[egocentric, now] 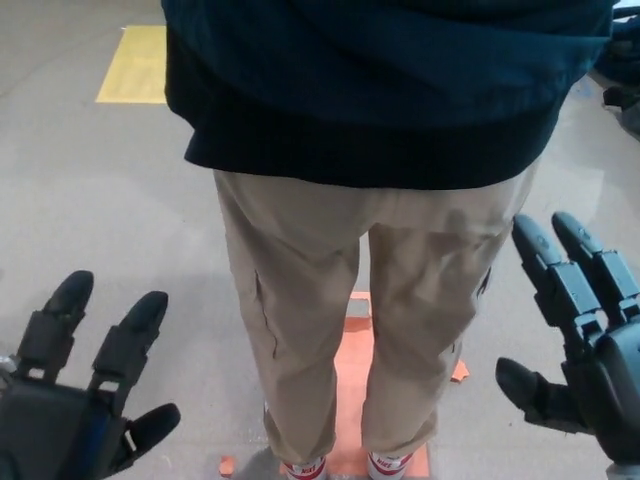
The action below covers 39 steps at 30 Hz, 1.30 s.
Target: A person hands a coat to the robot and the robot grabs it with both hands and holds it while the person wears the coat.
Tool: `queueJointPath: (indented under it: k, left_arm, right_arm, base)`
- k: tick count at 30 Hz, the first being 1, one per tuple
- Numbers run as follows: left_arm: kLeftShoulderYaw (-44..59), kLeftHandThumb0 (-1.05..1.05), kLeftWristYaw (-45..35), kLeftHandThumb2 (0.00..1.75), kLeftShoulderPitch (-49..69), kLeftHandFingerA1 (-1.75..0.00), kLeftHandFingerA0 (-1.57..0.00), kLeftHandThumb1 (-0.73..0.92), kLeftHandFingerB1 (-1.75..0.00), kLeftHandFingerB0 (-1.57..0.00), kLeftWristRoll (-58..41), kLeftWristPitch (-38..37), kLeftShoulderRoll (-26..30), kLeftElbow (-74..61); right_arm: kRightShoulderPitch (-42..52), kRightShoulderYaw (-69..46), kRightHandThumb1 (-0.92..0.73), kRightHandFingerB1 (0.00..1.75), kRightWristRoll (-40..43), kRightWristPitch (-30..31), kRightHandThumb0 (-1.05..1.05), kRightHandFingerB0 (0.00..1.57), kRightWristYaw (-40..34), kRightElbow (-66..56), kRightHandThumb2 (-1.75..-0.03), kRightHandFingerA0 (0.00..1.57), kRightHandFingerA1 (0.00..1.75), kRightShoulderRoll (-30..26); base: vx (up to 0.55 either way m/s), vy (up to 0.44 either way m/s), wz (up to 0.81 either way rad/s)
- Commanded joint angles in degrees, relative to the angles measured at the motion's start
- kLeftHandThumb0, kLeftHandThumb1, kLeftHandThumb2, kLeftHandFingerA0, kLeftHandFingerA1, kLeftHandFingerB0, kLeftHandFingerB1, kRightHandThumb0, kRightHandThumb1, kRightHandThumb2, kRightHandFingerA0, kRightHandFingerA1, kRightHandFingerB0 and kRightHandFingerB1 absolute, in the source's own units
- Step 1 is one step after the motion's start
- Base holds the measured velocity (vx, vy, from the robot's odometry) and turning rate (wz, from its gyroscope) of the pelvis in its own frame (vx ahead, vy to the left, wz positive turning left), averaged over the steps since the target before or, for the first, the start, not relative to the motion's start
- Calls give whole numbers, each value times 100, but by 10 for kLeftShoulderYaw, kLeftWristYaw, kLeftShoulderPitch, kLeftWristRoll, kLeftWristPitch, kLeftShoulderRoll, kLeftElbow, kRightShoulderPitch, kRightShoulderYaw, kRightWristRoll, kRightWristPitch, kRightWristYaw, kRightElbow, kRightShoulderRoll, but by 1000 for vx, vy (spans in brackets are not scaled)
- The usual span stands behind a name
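Note:
A person stands close in front of me with their back turned, wearing the dark blue coat [390, 70] over a black hem and beige trousers [340, 320]. My left hand [80, 400] is low at the bottom left, fingers spread and holding nothing. At the bottom right, my right hand [580, 340] is likewise open with its fingers [555, 280] apart, beside the person's leg without touching it. Neither hand touches the coat.
The grey floor carries a yellow marked square [135, 65] at the far left and an orange patch [355, 400] under the person's red-and-white shoes [300, 467]. Some dark equipment [620, 70] shows at the right edge.

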Motion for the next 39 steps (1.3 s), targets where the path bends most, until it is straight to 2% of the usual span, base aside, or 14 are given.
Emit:
queueJointPath:
  k: [1, 2, 3, 5, 6, 11, 12, 15, 16, 19, 21, 29, 30, 39]
  left_arm:
    - [-19, -84, -78, 72, -42, -34, -26, 92, -30, -25, -13, 34, 12, 63]
    - [-22, -84, -85, 72, -49, -34, -26, 92, -30, -25, -15, 34, 13, 73]
    - [-26, -79, -106, 78, -54, -34, -24, 92, -30, -24, -20, 40, 13, 79]
    - [-29, -84, -135, 79, -62, -36, -25, 92, -32, -25, -25, 53, 11, 85]
    - [-33, -83, -160, 79, -78, -36, -25, 92, -32, -25, -28, 63, 11, 100]
    - [-44, -78, -221, 78, -123, -32, -22, 92, -30, -23, -37, 80, 9, 149]
    - [-49, -79, -225, 78, -136, -33, -24, 92, -31, -26, -36, 79, 6, 166]
    - [-57, -84, -235, 73, -152, -33, -24, 92, -30, -26, -33, 85, 4, 183]
    - [-59, -79, -254, 77, -164, -33, -23, 92, -32, -28, -39, 83, 3, 197]
    - [-65, -79, -270, 77, -187, -33, -25, 92, -33, -31, -43, 79, 0, 227]
    - [-68, -79, -280, 77, -198, -33, -24, 92, -33, -31, -50, 72, -3, 242]
    - [-83, -79, -288, 78, -252, -33, -27, 92, -33, -32, -47, 57, -11, 312]
    - [-84, -80, -290, 79, -258, -33, -26, 92, -33, -31, -49, 53, -11, 319]
    - [-102, -79, -289, 77, -312, -32, -24, 92, -32, -28, -61, 36, -17, 392]
  right_arm:
    - [-16, 6, -73, 27, 24, 3, -86, 9, 47, 60, -105, 9, 34, 0]
    - [-18, 7, -73, 27, 24, 6, -86, 9, 52, 68, -105, 9, 34, -1]
    - [-20, 9, -87, 24, 23, 10, -78, 9, 59, 79, -68, 10, 27, -3]
    - [-26, 11, -88, 24, 25, 13, -79, 10, 71, 96, -69, 10, 26, -4]
    - [-37, 14, -74, 26, 26, 30, -87, 9, 100, 104, -107, 9, 35, -7]
    - [-65, 28, -76, 28, 19, 105, -87, 9, 210, 110, -110, 9, 33, -15]
    - [-71, 32, -90, 24, 18, 121, -81, 10, 238, 113, -69, 12, 26, -18]
    - [-78, 37, -91, 23, 21, 146, -82, 10, 279, 110, -71, 11, 25, -22]
    - [-91, 42, -73, 30, 19, 177, -84, 9, 321, 117, -108, 9, 35, -21]
    - [-115, 53, -70, 33, 17, 229, -80, 8, 391, 135, -104, 8, 38, -17]
    - [-127, 57, -50, 45, 16, 237, -36, 0, 405, 152, -107, 0, 46, -16]
    - [-186, 89, -52, 44, 7, 244, -35, 1, 442, 222, -108, 1, 46, -6]
    - [-191, 91, -83, 29, 6, 246, -69, 23, 442, 226, -66, 18, 28, -5]
    - [-229, 113, -84, 30, 4, 253, -68, 26, 430, 266, -66, 20, 28, 2]
  base:
    - [0, 0, 0]
    - [0, 0, 0]
    - [0, 0, 0]
    - [0, 0, 0]
    - [0, 0, 0]
    - [0, 0, 0]
    - [0, 0, 0]
    - [0, 0, 0]
    - [0, 0, 0]
    - [0, 0, 0]
    - [0, 0, 0]
    - [0, 0, 0]
    - [0, 0, 0]
    - [0, 0, 0]
